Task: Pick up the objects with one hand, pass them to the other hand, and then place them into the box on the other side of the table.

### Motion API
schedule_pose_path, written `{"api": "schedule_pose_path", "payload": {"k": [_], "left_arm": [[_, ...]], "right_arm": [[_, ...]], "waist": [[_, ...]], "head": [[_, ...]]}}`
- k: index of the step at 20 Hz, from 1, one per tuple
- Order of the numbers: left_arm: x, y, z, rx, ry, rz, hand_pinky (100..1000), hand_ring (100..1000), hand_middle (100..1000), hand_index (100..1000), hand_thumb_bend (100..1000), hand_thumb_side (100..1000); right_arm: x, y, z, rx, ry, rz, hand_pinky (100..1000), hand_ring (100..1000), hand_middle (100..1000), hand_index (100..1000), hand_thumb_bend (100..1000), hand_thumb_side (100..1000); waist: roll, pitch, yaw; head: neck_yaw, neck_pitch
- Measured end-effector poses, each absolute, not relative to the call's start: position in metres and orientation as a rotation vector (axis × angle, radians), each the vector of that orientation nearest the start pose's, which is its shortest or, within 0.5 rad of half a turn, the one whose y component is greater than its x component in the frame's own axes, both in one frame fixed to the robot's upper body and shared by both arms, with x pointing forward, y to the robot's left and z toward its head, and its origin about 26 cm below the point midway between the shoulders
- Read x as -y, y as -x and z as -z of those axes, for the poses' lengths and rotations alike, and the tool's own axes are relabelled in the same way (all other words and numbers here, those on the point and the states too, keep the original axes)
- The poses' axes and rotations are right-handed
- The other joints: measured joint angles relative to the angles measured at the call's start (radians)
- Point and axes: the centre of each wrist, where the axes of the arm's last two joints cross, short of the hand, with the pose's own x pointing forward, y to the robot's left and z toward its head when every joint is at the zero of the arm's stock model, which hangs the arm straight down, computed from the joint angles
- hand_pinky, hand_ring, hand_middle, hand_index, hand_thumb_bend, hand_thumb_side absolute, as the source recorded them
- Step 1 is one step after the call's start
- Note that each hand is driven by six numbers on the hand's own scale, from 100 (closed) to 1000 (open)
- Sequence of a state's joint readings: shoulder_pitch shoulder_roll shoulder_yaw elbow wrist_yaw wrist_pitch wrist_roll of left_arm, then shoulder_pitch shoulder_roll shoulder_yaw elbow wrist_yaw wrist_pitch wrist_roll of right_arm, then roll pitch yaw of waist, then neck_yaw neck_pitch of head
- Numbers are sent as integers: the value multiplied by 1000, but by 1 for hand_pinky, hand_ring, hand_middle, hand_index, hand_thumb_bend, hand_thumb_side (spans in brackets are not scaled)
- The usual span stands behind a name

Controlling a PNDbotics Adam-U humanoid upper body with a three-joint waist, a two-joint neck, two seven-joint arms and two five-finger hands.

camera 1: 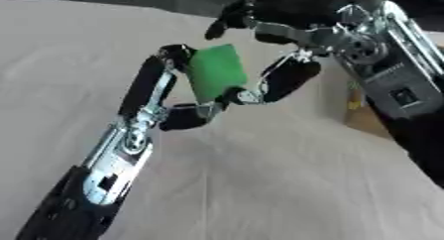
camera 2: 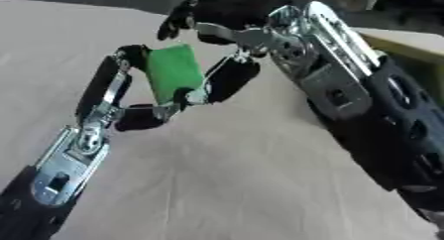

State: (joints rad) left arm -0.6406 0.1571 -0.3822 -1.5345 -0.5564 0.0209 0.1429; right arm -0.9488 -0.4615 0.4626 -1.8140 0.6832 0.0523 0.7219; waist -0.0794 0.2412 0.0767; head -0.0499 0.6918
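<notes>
A green block [camera 1: 217, 73] hangs above the beige table [camera 1: 260, 184], pinched between the fingers and thumb of my left hand [camera 1: 147, 95], which reaches up from the lower left. My right hand [camera 1: 295, 21] comes in from the upper right and hovers over the block. Its fingers are spread above the block's top edge, and its thumb [camera 1: 291, 80] sits close against the block's right side. I cannot tell whether that thumb touches the block.
A brown cardboard box [camera 1: 368, 120] shows at the table's right side, mostly hidden behind my right forearm [camera 1: 390, 80]. Its rim [camera 2: 408, 43] appears at the upper right. Dark background lies beyond the far table edge.
</notes>
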Motion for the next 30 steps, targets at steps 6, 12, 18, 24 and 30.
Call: {"api": "schedule_pose_path", "payload": {"k": [6, 12, 18, 24, 30], "left_arm": [[-111, -371, -163, 2173, -434, 823, 614, 591, 502, 502, 100, 294], [-111, -371, -163, 2162, -418, 820, 613, 592, 502, 500, 100, 279], [-110, -370, -164, 2169, -425, 854, 612, 591, 501, 498, 100, 245], [-109, -369, -163, 2172, -437, 884, 611, 590, 501, 496, 100, 228], [-109, -369, -163, 2176, -445, 903, 611, 590, 501, 495, 100, 210]], "right_arm": [[122, -333, -309, -2286, -900, 2523, 879, 916, 800, 877, 470, 355], [121, -339, -305, -2316, -926, 2507, 876, 914, 800, 878, 477, 345], [121, -345, -302, -2358, -967, 2471, 877, 915, 801, 885, 472, 333], [121, -345, -302, -2387, -973, 2439, 875, 914, 800, 883, 469, 337], [121, -348, -300, -2352, -957, 2473, 878, 916, 800, 883, 455, 353]], "waist": [[1, 0, 0], [2, 0, 4], [2, 1, 5], [2, 1, 5], [2, 1, 10]], "head": [[0, 0], [0, 0], [0, 0], [0, 0], [-2, 0]]}}
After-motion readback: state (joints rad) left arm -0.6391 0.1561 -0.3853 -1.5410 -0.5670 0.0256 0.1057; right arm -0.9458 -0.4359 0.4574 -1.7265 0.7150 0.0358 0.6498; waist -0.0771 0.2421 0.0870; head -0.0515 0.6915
